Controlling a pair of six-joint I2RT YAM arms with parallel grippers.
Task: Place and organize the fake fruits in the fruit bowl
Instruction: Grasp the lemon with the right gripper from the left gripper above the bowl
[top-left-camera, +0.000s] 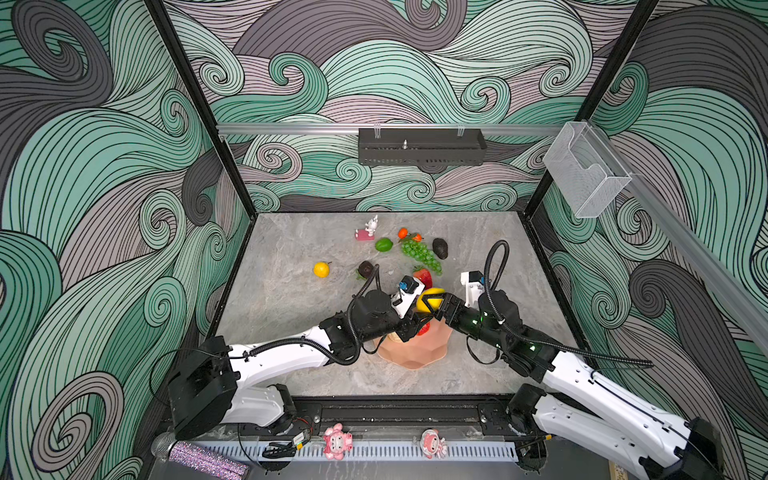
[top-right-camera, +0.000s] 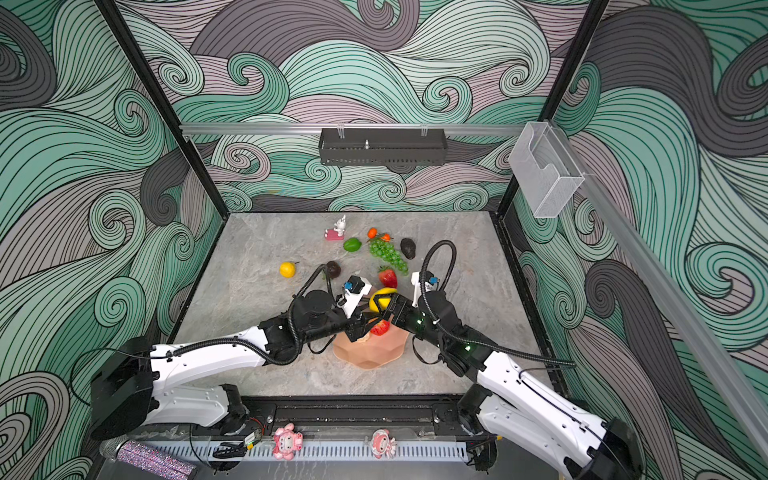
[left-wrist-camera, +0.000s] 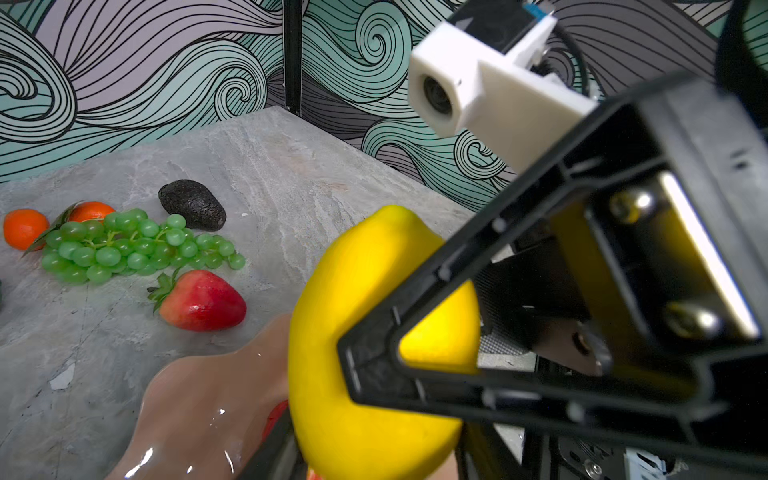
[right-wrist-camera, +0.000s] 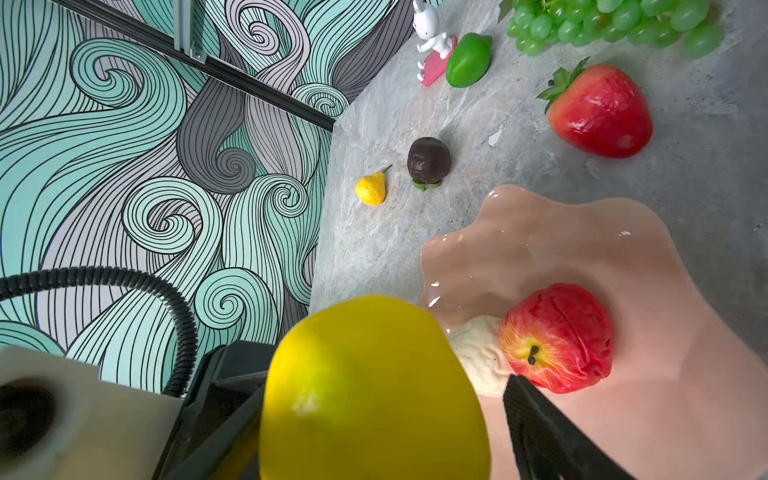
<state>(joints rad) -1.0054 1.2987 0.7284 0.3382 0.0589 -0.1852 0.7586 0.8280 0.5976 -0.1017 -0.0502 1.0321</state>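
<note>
Both arms meet over the fruit bowl (top-left-camera: 432, 353), which sits near the front middle of the table (top-left-camera: 291, 311). Its far half is covered by the two wrists in both top views. A large lemon (top-left-camera: 423, 304) hangs between the grippers above the bowl's far rim.

The left gripper (top-left-camera: 417, 319) is mostly hidden under its own wrist and camera. In the left wrist view only dark parts of its two fingers (left-wrist-camera: 270, 453) show at the picture's edge, one on each side of the lemon (left-wrist-camera: 353, 311). From this it appears to hold the fruit.

The right gripper (top-left-camera: 434, 301) has its jaws spread wide on either side of the lemon. In the right wrist view a thin gap shows between one finger (right-wrist-camera: 540, 436) and the lemon (right-wrist-camera: 365, 382), and the opposite side is too crowded to read.

Inside the bowl (right-wrist-camera: 540, 241) lie a red apple (right-wrist-camera: 557, 336) and a cream knobbly fruit (right-wrist-camera: 478, 357), which is partly hidden behind the lemon. From above the apple is only a red sliver.

These fruits lie on the table beyond the bowl:
- a strawberry (top-left-camera: 423, 276)
- a grape bunch (top-left-camera: 419, 251), cut off at the edge of the right wrist view
- an avocado (top-left-camera: 439, 248)
- a lime (top-left-camera: 383, 244)
- two small oranges (top-left-camera: 402, 232)
- a small yellow fruit (top-left-camera: 321, 269)
- a dark round fruit (top-left-camera: 366, 268), partly behind the left arm's cable

A rabbit figurine (top-left-camera: 368, 228) stands near the lime.
</note>
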